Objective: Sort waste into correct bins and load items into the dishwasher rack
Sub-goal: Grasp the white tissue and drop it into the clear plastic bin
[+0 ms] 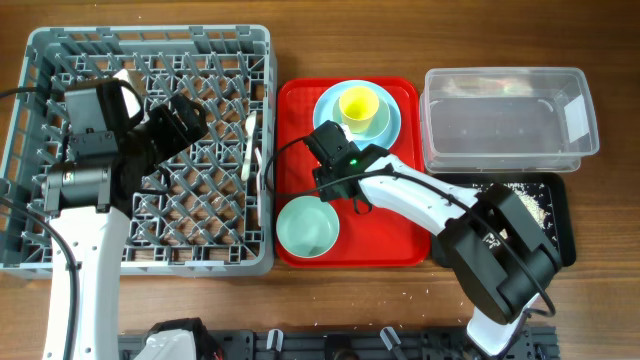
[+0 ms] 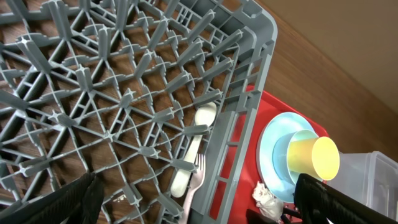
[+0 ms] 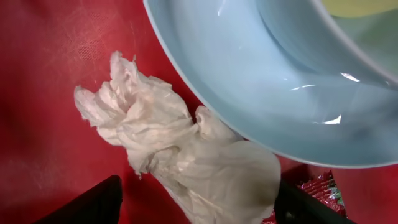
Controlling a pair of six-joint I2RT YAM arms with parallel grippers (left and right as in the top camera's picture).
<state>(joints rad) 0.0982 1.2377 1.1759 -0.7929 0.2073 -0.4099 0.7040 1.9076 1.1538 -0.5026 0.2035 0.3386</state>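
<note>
A crumpled white tissue [image 3: 205, 162] lies on the red tray beside the light blue plate [image 3: 249, 93]. My right gripper [image 3: 193, 208] is open with its fingers on either side of the tissue, and a red wrapper [image 3: 317, 190] peeks out by the right finger. From overhead, the right gripper [image 1: 322, 138] sits at the plate's [image 1: 325, 100] front edge. The plate carries a light blue bowl [image 1: 380, 122] with the yellow cup [image 1: 358, 103] inside it. A mint green bowl [image 1: 307, 227] stands at the tray's front. My left gripper [image 1: 185, 120] is open and empty above the grey rack [image 1: 150, 38]. A white spoon [image 2: 198, 124] and fork [image 2: 200, 165] lie in the rack.
The red tray [image 1: 390, 245] sits between the rack and the bins. The clear tub [image 1: 500, 120] is at the back right. The black tray [image 1: 560, 215] in front of it holds rice-like scraps [image 1: 535, 205]. The right arm stretches across the red tray.
</note>
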